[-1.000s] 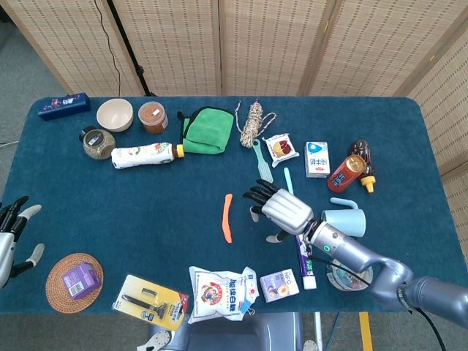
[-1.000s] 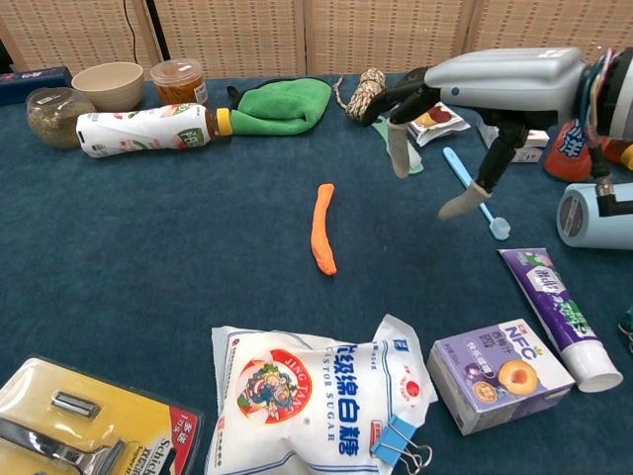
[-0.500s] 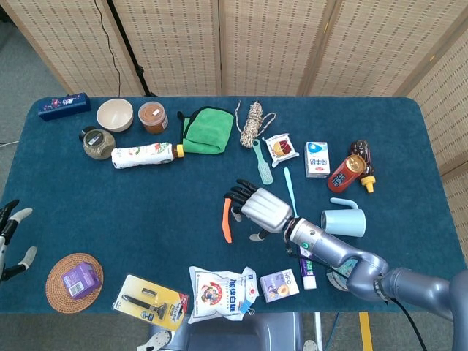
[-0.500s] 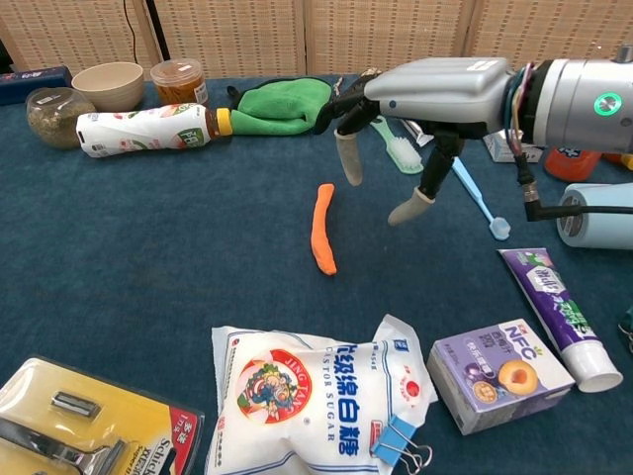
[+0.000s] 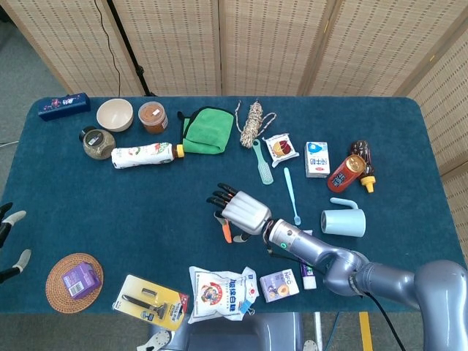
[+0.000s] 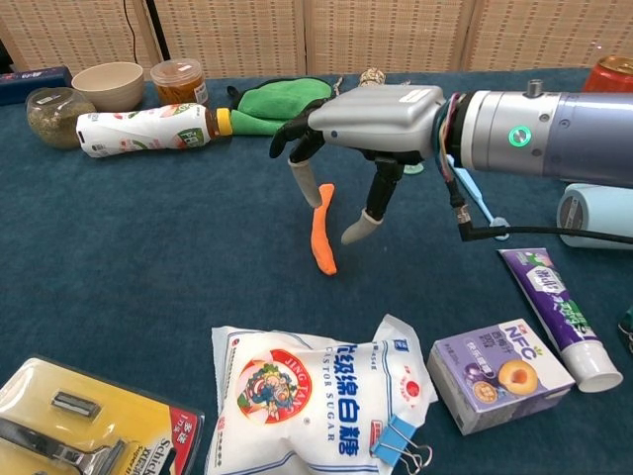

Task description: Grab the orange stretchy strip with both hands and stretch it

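Note:
The orange strip (image 6: 319, 234) lies flat on the blue table, running roughly front to back. My right hand (image 6: 381, 111) hovers right over it, palm down and fingers spread. One finger (image 6: 305, 184) hangs at the strip's far end and the thumb (image 6: 358, 228) just to its right. It holds nothing. In the head view the right hand (image 5: 239, 210) covers most of the strip (image 5: 227, 235), so only the near tip shows. My left hand (image 5: 10, 244) is at the far left edge, where only pale fingertips show, held apart and far from the strip.
A sugar bag (image 6: 309, 396) lies just in front of the strip. A purple carton (image 6: 499, 381) and toothpaste tube (image 6: 559, 315) sit at the front right. A blue toothbrush (image 5: 290, 196) and mug (image 5: 344, 221) are to the right. A green cloth (image 6: 282, 107) and bottle (image 6: 148, 127) lie behind.
My right hand has swept left from beside the toothbrush to directly above the orange strip. My left hand has slid further out of the left edge of the view.

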{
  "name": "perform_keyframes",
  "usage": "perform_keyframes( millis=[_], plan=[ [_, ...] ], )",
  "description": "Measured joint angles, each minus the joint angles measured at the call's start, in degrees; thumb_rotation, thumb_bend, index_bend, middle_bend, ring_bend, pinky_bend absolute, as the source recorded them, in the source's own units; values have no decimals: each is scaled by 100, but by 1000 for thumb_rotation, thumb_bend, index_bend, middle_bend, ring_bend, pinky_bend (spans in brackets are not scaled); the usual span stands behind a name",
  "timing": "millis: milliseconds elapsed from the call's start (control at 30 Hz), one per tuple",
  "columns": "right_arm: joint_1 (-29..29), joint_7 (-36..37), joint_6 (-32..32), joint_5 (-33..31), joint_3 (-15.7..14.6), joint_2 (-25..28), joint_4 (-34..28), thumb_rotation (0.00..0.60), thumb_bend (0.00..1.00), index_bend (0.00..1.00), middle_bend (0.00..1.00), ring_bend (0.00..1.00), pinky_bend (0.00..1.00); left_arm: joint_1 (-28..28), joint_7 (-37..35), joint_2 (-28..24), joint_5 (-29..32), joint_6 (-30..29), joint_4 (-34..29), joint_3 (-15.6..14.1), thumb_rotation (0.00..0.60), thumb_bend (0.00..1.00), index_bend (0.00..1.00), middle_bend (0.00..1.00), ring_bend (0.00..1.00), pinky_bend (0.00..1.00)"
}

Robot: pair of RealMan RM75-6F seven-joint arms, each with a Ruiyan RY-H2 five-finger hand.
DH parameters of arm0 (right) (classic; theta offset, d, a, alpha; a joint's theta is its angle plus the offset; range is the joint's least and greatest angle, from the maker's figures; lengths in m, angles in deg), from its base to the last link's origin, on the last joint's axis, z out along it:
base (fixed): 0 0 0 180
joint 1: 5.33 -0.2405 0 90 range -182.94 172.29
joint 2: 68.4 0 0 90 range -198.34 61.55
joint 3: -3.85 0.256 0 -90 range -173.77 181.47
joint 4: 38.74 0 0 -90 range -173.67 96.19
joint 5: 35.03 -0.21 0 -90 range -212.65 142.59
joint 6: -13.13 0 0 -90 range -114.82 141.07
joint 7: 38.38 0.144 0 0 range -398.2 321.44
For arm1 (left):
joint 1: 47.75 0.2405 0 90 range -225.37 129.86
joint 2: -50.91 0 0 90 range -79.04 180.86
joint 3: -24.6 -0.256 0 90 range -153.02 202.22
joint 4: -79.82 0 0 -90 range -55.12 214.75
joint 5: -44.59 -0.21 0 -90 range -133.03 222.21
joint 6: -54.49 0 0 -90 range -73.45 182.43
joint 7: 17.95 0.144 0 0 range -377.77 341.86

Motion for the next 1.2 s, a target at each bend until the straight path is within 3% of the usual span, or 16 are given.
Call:
perform_keyframes(
  millis=[533,1200],
  plan=[
    [-336,-99,139,-22,-179,-530,723,600,128,500,157,111,5,13,-73,23,82,45,94,6,600,312,197,91,121,35],
    [-664,229,-238,413,-560,-866,1488,600,127,501,165,115,5,66,-83,-33,125,-13,35,22,600,311,197,91,121,35]
  ],
)
